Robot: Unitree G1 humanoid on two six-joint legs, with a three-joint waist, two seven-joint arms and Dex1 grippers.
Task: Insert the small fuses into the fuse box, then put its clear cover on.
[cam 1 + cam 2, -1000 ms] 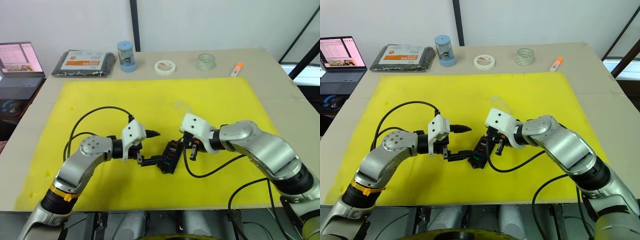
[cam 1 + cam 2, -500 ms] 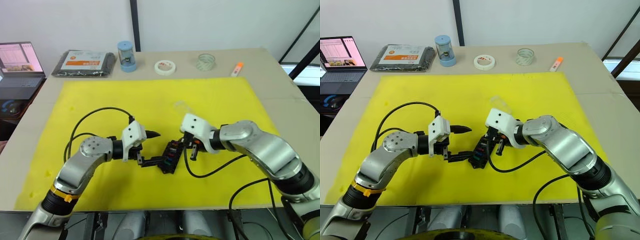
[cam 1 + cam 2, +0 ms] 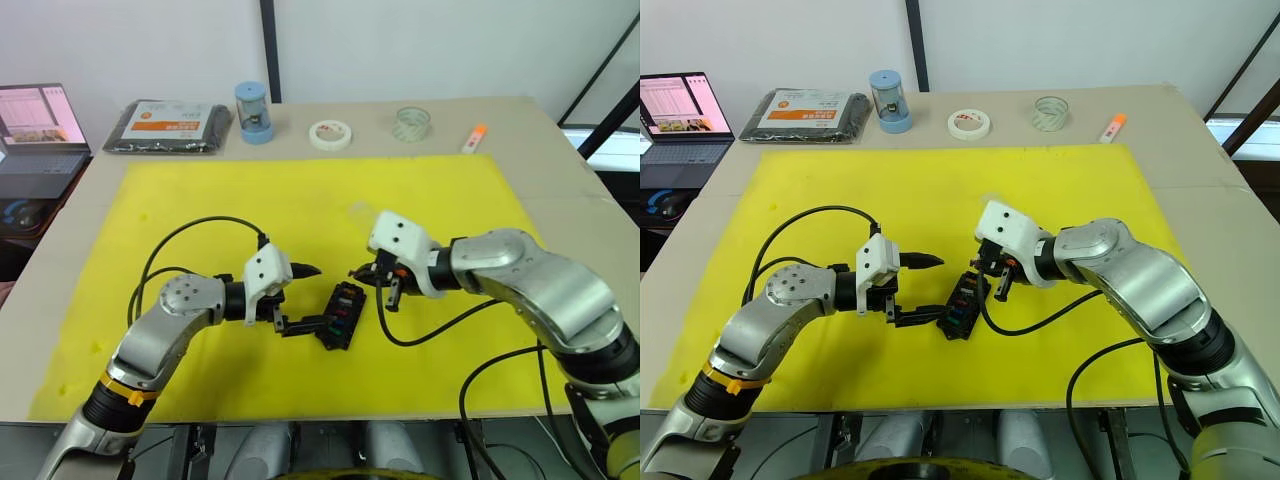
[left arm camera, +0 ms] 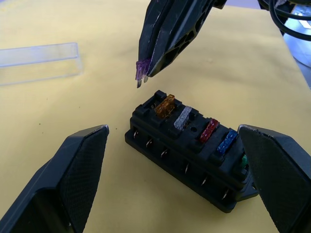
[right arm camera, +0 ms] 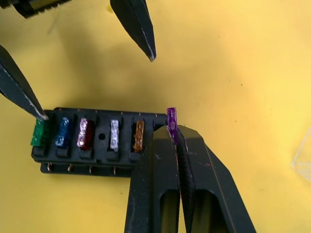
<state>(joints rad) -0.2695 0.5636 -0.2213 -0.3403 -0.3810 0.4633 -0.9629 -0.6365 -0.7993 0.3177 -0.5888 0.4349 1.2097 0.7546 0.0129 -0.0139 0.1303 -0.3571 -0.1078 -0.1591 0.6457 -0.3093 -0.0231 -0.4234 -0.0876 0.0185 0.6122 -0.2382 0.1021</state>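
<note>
fuse box (image 4: 192,150) | clear cover (image 4: 38,61) nearby | right end effector (image 5: 172,128) pinching purple fuse (image 5: 171,118) above

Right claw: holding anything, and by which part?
Yes: the right claw pinches the purple fuse by its plastic body, blades free. The left claw holds nothing.

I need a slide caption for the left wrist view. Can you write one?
Right gripper holds the purple fuse above the fuse box, where amber, clear, red, blue and green fuses sit; clear cover lies apart.
</note>
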